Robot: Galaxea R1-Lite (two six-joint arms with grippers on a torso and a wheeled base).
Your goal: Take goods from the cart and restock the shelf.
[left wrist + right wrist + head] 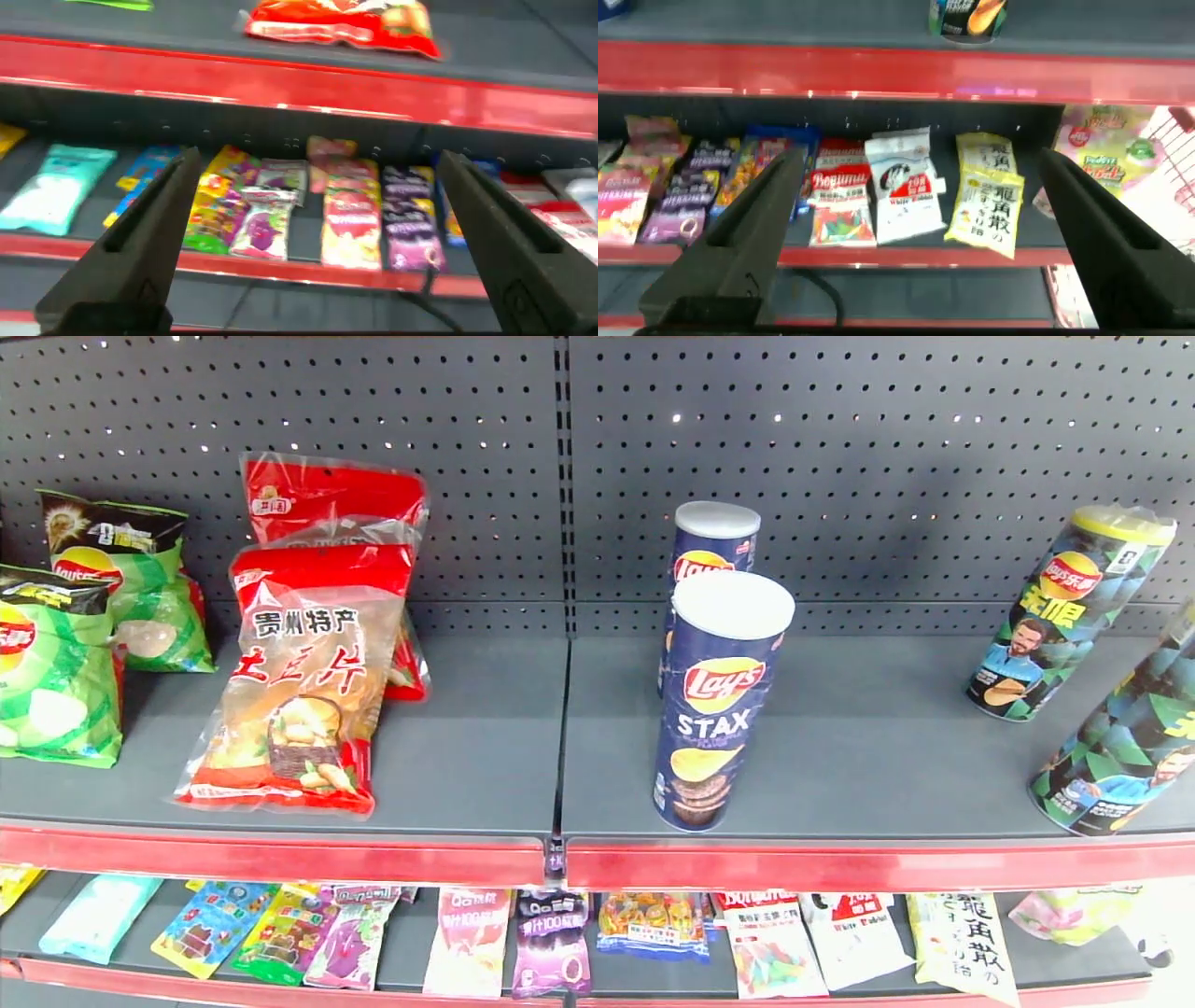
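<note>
The upper grey shelf (467, 765) holds two red potato-chip bags (299, 681), two blue chip cans (714, 700) near the middle and two dark green cans (1064, 616) at the right. My left gripper (320, 159) is open with nothing between its fingers, facing the candy packets (252, 210) on the lower shelf, below the front red bag (346, 21). My right gripper (924, 154) is also open and holds nothing, in front of white packets (901, 182) and a yellow packet (988, 191), under a green can (968, 17).
Green chip bags (56, 663) stand at the upper shelf's far left. Red price rails (840, 863) edge both shelves. A row of several candy packets (551, 938) lines the lower shelf. A pale bag with green print (1106, 154) shows at the right wrist view's edge.
</note>
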